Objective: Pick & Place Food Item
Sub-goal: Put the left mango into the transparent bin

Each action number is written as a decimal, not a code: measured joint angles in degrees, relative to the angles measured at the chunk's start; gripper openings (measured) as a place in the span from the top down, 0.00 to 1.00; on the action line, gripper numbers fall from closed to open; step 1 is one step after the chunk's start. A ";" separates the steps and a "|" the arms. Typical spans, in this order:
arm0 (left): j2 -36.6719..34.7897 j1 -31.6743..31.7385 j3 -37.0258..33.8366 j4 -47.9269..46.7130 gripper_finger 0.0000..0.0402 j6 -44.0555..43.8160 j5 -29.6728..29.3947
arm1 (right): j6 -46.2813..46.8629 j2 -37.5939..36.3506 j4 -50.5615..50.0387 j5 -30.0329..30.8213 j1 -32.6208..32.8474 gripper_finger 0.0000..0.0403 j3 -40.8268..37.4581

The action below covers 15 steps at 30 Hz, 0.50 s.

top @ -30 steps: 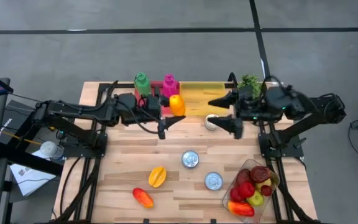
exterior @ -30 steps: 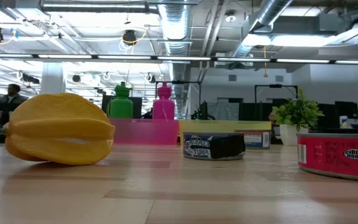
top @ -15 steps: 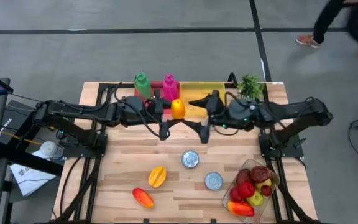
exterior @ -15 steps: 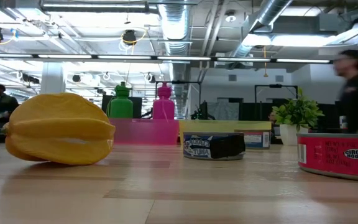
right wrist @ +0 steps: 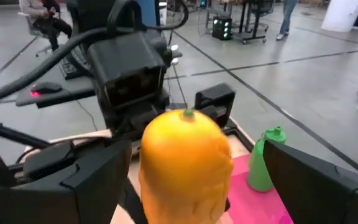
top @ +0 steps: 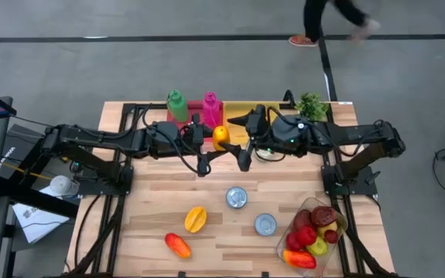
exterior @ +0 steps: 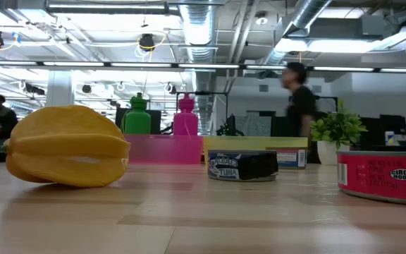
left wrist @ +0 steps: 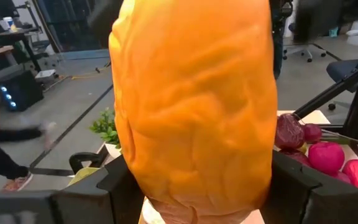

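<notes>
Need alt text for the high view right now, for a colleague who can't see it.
Left tool holds an orange fruit at the table's far edge; the right tool, open, flanks it. Nearer lie two cans, a starfruit and a fruit tray.

overhead, table-level, two wrist close-ups

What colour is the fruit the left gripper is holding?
Orange; the fruit fills the left wrist view, held in the left gripper.
</notes>
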 joint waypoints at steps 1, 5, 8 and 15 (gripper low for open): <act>0.00 0.00 0.00 0.02 0.41 0.47 0.02 | 0.31 0.02 -0.05 -0.34 -0.18 0.11 0.00; 0.00 -0.70 0.00 0.13 0.41 4.61 0.00 | 1.79 0.00 0.06 -2.44 -0.85 0.11 0.00; 0.00 -1.44 0.00 0.56 0.41 7.08 0.00 | 1.97 0.00 -0.04 -5.37 -1.59 0.11 0.00; -0.06 -2.10 0.00 1.34 0.41 10.33 0.00 | 1.98 1.52 1.22 -10.91 -2.98 0.11 0.07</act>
